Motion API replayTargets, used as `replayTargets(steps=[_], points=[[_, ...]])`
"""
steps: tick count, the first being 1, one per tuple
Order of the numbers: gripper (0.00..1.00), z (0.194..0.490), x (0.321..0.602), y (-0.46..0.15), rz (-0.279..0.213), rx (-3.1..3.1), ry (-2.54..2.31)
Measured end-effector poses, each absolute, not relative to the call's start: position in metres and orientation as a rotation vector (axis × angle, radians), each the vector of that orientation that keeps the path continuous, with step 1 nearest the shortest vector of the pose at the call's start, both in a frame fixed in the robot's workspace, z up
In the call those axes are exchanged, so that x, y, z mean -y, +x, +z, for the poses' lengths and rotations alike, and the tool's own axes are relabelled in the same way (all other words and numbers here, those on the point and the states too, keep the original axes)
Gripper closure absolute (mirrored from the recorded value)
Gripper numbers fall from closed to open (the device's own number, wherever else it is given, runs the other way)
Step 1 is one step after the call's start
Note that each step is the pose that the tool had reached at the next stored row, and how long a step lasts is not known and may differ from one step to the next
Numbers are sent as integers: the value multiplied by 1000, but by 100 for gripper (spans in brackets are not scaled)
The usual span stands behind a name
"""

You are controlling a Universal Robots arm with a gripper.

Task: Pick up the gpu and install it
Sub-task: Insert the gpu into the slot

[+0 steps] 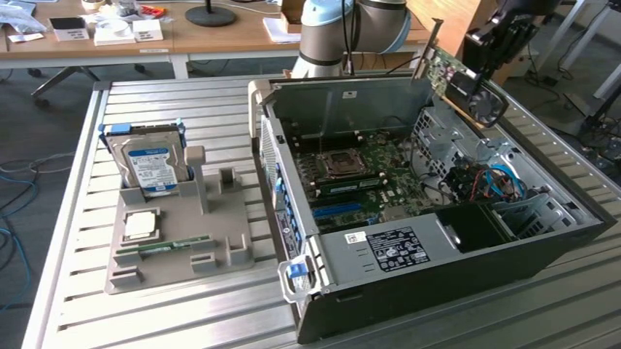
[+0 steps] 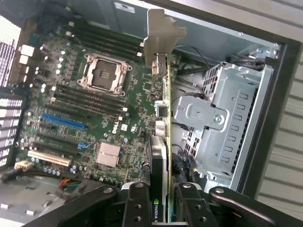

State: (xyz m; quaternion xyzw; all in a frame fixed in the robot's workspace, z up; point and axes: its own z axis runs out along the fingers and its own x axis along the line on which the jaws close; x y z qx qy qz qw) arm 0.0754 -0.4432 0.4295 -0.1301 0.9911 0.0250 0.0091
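Claw (image 2: 163,208) is clamped on the gpu (image 2: 162,151), grabbing the end away from its metal bracket (image 2: 160,38). Card hangs edge-on in the air over the open PC case (image 1: 437,291), above the motherboard (image 2: 132,127) and next to the drive cage (image 2: 222,118), not seated in any slot. The hard drive (image 1: 150,163) stands in the grey holder (image 1: 233,251), off at the exterior view's left.

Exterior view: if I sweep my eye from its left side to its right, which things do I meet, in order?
hard drive → processor socket → gpu
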Motion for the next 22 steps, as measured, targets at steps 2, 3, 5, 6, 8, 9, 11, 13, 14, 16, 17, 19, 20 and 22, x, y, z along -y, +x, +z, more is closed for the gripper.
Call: replayTargets(steps=[2, 3, 5, 6, 8, 9, 11, 13, 14, 16, 17, 19, 20, 22], points=[[73, 429, 443, 75, 79, -3091, -444], [73, 429, 443, 75, 79, -3089, -463], [73, 429, 443, 75, 79, -3084, -500], [73, 429, 443, 75, 79, -3081, -519], [73, 429, 443, 75, 80, -3074, -560], [73, 429, 443, 75, 80, -3070, -583], [73, 429, 443, 75, 80, -3062, -628], [73, 429, 443, 75, 80, -3053, -673], [73, 429, 443, 75, 81, -3049, -697], [73, 428, 443, 75, 81, -3038, -745], [73, 428, 443, 75, 81, -3033, -768], [73, 428, 443, 75, 81, -3021, -816], [73, 428, 443, 75, 82, -3015, -838], [73, 428, 443, 75, 82, -3004, -881]])
